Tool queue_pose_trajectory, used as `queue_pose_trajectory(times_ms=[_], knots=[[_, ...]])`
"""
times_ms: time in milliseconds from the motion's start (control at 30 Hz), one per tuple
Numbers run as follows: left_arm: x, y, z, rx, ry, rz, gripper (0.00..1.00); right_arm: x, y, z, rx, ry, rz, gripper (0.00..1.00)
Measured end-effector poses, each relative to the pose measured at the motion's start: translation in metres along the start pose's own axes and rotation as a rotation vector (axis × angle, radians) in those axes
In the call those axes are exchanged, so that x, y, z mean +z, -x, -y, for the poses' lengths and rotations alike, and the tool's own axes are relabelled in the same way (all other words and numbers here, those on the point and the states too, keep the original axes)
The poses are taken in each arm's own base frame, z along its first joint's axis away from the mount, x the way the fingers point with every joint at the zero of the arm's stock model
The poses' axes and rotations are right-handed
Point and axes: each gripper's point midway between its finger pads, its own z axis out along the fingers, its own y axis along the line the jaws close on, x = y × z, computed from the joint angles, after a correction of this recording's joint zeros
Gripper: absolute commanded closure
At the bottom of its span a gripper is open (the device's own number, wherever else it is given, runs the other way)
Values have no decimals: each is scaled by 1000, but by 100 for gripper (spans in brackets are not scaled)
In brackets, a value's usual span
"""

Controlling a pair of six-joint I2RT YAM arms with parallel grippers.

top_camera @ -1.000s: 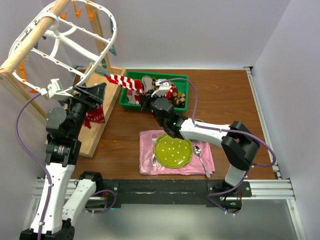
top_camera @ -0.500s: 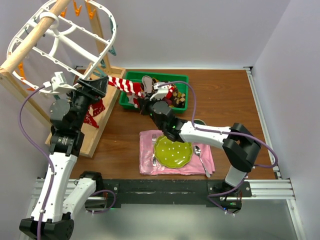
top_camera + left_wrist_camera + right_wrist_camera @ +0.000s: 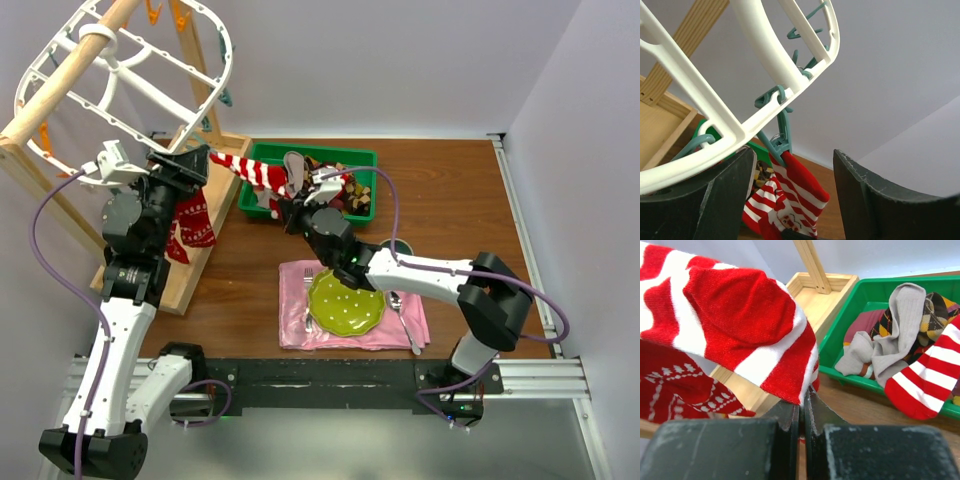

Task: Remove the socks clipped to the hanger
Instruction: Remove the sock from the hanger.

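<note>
The white hanger [image 3: 130, 70] hangs tilted from the wooden pole at the upper left. One of its teal clips [image 3: 781, 142] holds a red-and-white striped sock [image 3: 802, 192]. That sock [image 3: 250, 172] stretches rightwards to my right gripper [image 3: 292, 198], which is shut on its free end [image 3: 802, 400]. My left gripper [image 3: 792, 162] is open just below the hanger's rim [image 3: 765, 55], one finger on each side of the clip and neither touching it. A second red patterned sock [image 3: 190, 225] hangs below. Grey, argyle and striped socks lie in the green bin [image 3: 360, 155].
The wooden rack's base [image 3: 190, 275] lies under the hanger, beside the bin. A pink napkin [image 3: 295, 330] with a green plate [image 3: 345, 300], fork and spoon [image 3: 400, 312] lies in front of the right arm.
My left gripper has risen towards the hanger's rim and now brackets the teal clip. The right gripper has stayed shut on the striped sock and shifted slightly.
</note>
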Motion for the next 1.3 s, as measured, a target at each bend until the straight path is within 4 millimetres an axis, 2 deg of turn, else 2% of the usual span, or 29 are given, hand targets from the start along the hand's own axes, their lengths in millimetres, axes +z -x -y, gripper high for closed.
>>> queue_pose_trajectory(times_ms=[167, 700, 1067, 1300], knots=[[2, 5, 2, -1, -4, 25, 31, -5, -1, -7, -13, 7, 6, 100], [-2, 16, -13, 3, 76, 83, 39, -31, -8, -37, -152, -5, 53, 100], [-4, 13, -28, 9, 147, 79, 39, -35, -4, -38, -189, -26, 82, 100], [-4, 13, -29, 8, 152, 81, 38, -37, -4, -39, -195, -25, 84, 100]])
